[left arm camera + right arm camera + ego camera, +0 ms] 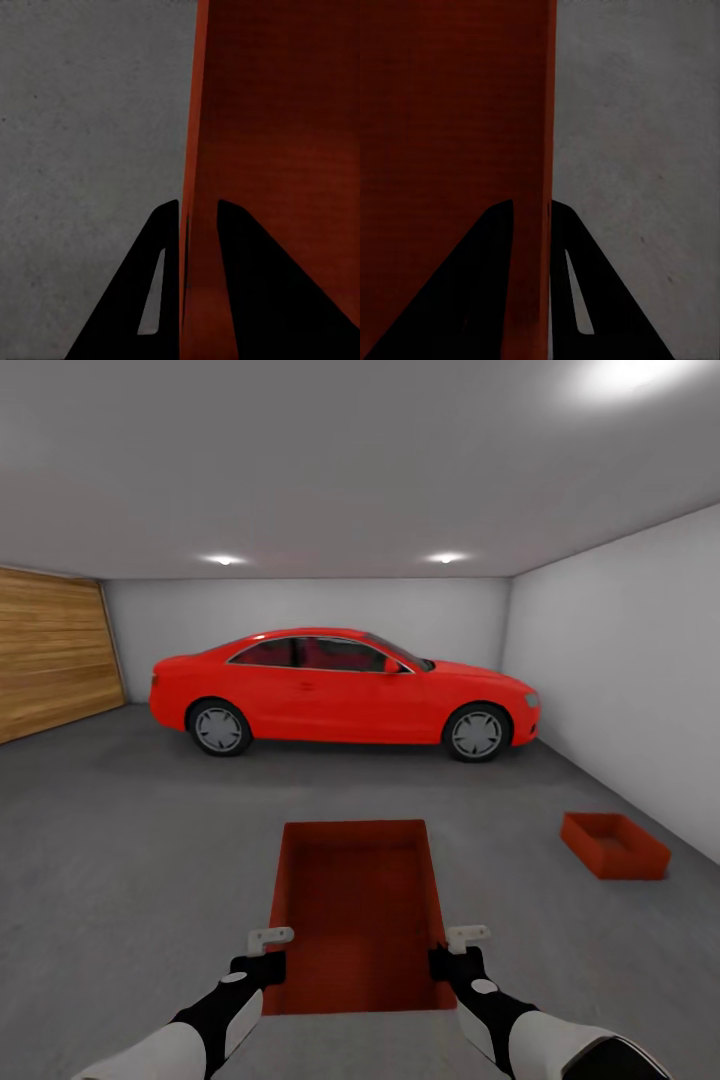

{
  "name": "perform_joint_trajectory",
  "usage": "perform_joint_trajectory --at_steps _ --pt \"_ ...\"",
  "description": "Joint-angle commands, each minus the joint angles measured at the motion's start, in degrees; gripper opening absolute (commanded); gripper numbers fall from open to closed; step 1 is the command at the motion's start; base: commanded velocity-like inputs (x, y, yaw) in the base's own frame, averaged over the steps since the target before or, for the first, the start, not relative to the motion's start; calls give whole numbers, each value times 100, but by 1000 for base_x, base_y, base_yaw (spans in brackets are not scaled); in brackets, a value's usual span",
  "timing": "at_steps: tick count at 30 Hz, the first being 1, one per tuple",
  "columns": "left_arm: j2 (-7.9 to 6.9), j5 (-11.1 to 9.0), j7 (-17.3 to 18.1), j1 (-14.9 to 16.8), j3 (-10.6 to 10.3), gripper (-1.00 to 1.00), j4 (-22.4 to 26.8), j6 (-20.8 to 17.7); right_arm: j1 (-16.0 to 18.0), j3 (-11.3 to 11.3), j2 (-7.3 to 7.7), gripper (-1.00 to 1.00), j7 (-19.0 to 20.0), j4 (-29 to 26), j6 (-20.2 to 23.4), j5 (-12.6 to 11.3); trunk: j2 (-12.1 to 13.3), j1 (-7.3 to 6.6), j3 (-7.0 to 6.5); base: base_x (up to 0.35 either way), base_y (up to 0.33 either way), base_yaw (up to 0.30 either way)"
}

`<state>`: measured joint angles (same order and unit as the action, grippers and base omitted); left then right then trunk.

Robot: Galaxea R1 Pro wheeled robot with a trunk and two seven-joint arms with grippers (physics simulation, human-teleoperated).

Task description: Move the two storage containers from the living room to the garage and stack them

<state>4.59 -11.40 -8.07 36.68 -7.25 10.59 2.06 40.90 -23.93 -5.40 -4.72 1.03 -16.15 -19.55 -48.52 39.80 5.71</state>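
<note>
1. The held storage container [355,900] looked like matt orange-red plastic, finely ribbed inside.
2. The floor [130,840] was matt, speckled grey concrete.
3. The side wall [50,660] was honey-brown wooden planks.
4. The car [340,690] was glossy red.

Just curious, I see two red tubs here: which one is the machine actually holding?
The near container, in front of the robot: each end effector, left and right, pinches a side wall. The other container sits on the floor by the right wall.

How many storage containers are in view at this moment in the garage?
2. One storage container is held between the left end effector and right end effector, each clamped on a side wall. The other container sits on the floor near the right wall.
</note>
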Motion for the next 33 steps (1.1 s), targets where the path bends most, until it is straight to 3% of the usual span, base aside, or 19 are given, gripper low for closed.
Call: perform_joint_trajectory --at_steps 1,33 --pt "-64 42 -124 5 92 -100 13 110 5 459 -5 -100 6 7 -2 56 -7 5 9 322 0 0" --pt "-64 42 -124 5 92 -100 13 110 5 459 -2 -100 6 10 4 56 -7 5 9 322 0 0"
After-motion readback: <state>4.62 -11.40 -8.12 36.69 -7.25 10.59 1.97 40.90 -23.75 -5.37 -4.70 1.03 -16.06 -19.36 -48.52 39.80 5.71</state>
